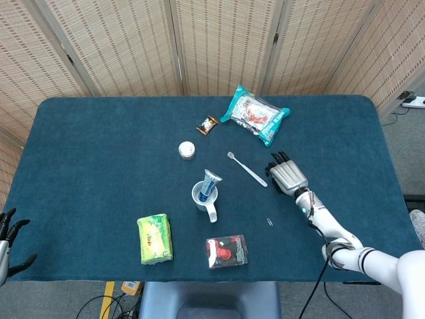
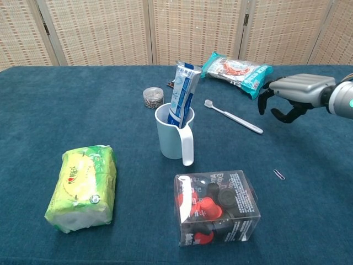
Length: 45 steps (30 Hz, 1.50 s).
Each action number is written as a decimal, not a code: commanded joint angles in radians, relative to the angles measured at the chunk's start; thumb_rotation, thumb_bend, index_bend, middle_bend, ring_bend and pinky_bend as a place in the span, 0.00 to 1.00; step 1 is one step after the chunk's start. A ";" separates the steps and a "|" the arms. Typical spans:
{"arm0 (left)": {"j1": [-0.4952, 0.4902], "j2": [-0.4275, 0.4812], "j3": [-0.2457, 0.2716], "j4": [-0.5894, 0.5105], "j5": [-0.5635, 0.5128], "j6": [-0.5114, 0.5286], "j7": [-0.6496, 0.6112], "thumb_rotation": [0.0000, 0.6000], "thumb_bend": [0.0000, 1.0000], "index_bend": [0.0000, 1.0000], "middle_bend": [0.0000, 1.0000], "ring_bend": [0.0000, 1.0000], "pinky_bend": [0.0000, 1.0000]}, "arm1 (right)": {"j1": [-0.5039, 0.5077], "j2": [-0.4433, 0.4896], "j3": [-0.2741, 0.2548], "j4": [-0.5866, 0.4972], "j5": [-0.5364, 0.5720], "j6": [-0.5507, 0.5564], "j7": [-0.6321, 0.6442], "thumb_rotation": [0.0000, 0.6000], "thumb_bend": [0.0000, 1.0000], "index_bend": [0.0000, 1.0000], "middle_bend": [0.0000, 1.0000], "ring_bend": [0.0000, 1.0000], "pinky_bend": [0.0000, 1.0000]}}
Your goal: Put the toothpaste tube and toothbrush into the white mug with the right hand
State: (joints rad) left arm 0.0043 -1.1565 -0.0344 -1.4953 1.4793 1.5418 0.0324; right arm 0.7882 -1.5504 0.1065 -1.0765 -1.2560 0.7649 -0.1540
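Chest view: tube [image 2: 182, 94] upright in mug [image 2: 174, 134]. Toothbrush [image 2: 233, 116] flat on desk [image 2: 83, 116]. Right hand [image 2: 295, 94] just beside, fingers curled, holding nothing.

Right hand [image 1: 287, 177]: palm down, fingers curled under, nothing in its grasp; raised over the worktop [image 1: 99, 159].
Right arm: reaches in from the lower right, forearm stretched toward the middle.
Left hand [image 1: 6, 232]: at the far left edge, fingers spread, empty.
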 commanded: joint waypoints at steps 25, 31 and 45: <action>0.011 0.000 0.008 0.008 -0.012 -0.004 -0.003 1.00 0.23 0.26 0.08 0.05 0.15 | 0.123 -0.265 0.066 0.289 -0.007 -0.097 0.118 1.00 0.64 0.24 0.33 0.04 0.06; 0.012 0.001 0.007 0.009 -0.013 -0.003 -0.003 1.00 0.23 0.26 0.08 0.05 0.15 | 0.112 -0.241 0.032 0.215 -0.073 -0.066 0.169 1.00 0.64 0.24 0.33 0.04 0.06; 0.012 -0.002 0.008 0.012 -0.010 -0.003 -0.007 1.00 0.23 0.26 0.08 0.05 0.15 | 0.081 -0.251 0.032 0.228 -0.112 0.064 0.086 1.00 0.30 0.35 0.33 0.04 0.06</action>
State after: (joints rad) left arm 0.0160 -1.1588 -0.0265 -1.4836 1.4697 1.5386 0.0248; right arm 0.8682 -1.7884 0.1339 -0.8672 -1.3677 0.8190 -0.0496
